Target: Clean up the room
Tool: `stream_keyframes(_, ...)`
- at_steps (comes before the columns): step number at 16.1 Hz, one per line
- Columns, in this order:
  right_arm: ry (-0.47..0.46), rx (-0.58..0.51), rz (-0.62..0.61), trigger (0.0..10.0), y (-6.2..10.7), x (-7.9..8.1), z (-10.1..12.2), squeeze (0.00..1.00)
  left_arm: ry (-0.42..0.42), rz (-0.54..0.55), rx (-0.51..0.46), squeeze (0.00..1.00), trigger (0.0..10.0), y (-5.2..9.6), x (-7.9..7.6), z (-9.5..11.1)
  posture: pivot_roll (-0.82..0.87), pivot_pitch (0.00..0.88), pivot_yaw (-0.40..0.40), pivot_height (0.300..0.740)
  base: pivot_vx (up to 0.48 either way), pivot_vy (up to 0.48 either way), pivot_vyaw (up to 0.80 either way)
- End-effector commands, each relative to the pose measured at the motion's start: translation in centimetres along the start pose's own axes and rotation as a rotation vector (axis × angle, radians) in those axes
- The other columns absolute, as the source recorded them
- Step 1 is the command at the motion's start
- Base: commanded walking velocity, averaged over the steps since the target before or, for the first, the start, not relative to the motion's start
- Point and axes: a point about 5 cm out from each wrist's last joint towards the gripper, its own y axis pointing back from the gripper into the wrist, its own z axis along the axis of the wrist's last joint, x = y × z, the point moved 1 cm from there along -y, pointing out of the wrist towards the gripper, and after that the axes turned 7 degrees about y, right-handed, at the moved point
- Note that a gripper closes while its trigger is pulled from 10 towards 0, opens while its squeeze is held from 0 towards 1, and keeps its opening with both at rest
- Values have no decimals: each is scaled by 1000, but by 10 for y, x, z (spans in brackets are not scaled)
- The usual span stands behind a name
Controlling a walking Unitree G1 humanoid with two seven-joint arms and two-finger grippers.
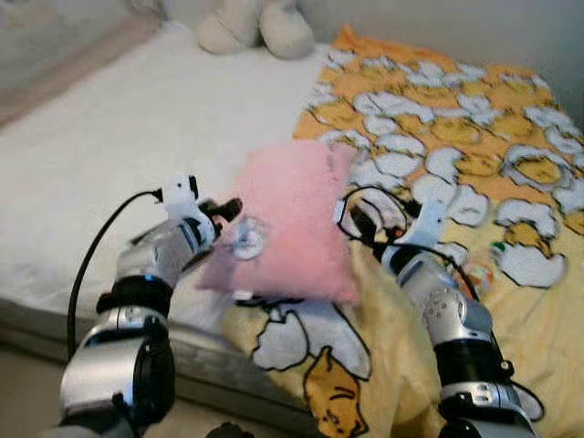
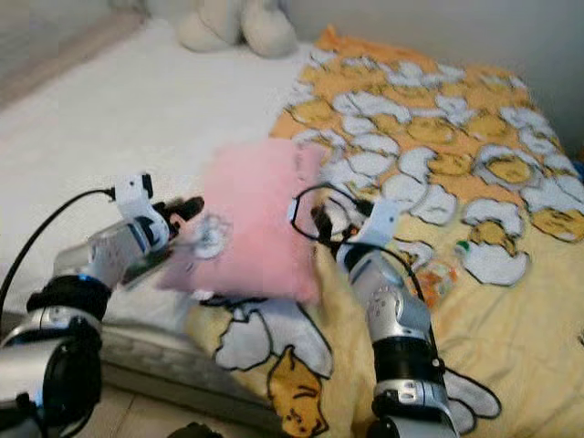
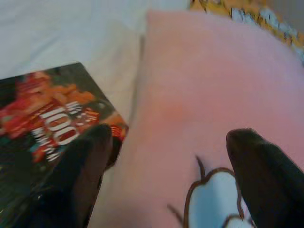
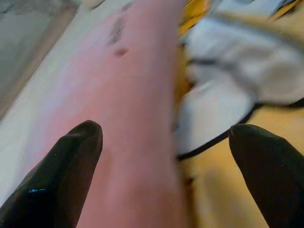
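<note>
Clearly the pink pillow (image 1: 290, 222) on the bed (image 1: 100, 155) is light, soft and yielding. The left gripper (image 3: 166, 166) and right gripper (image 4: 166, 161) flank its sides, fingers apart. Pinching opposite edges seems best, though blur hides actual contact.

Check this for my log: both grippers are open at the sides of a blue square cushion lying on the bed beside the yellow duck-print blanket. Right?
Not quite. The square plush cushion is pink, not blue, as the left eye view shows. The rest stands: the left gripper and right gripper are open at its sides, and it lies on the white bed beside the yellow duck-print blanket.
</note>
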Motion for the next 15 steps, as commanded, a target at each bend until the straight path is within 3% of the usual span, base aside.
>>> stream_keyframes(1,-38,41,25,10000,-3,2,-5,0,27,-9,43,0,10000,-5,-4,-11,3,0,-5,740,0,0,0)
stream_keyframes(4,48,61,31,10000,-16,4,-16,0,27,-28,44,0,10000,-15,-26,-25,-32,31,-8,740,0,0,0)
stream_keyframes(7,79,133,25,10000,-26,11,-34,0,-3,-42,119,0,10000,-20,-38,-46,-58,78,14,740,0,0,0)
stream_keyframes(9,75,152,28,10000,-31,18,-40,0,-37,25,140,0,10000,-19,-29,-61,-80,103,21,740,0,0,0)
stream_keyframes(10,91,140,22,1490,-32,20,-40,0,-74,55,143,0,10000,-18,-23,-65,-90,111,29,740,0,0,0)
stream_keyframes(11,99,133,25,0,-34,22,-39,0,-93,67,141,0,8314,-18,-20,-66,-89,113,31,740,0,0,0)
stream_keyframes(12,99,126,31,0,-36,25,-39,0,-131,66,143,0,0,-17,-19,-67,-84,122,32,740,0,0,0)
stream_keyframes(13,55,125,35,0,-37,26,-40,0,-181,62,145,0,0,-17,-17,-66,-73,124,34,740,0,0,0)
stream_keyframes(15,18,116,58,0,-37,28,-41,0,-177,52,143,0,0,-16,-14,-64,-65,122,33,740,0,0,0)
